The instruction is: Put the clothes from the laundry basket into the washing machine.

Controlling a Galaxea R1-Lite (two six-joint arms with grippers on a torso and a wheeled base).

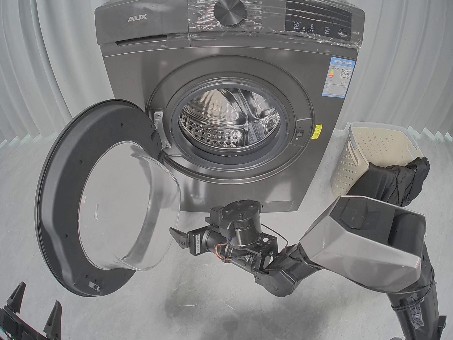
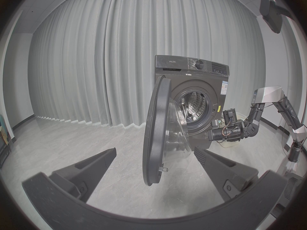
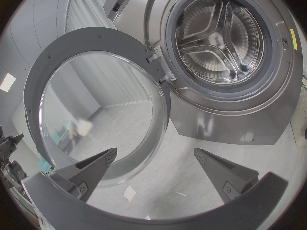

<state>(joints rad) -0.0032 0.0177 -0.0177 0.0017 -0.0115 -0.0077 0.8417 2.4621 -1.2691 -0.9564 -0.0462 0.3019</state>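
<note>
Right hand [image 1: 178,238] open, empty, pointing 9 o'clock; clothes [image 1: 396,180] over basket [image 1: 347,166] rim at 2 o'clock; right arm nearer.

My right arm [image 1: 363,244] wears an angular silver shell over black joints. Thin orange and black cables [image 1: 222,252] loop at its wrist. The right pincer [image 3: 155,152] and left pincer [image 2: 155,152] share matte black wedge fingers [image 3: 92,166], with dotted pads and one round screw each.
</note>
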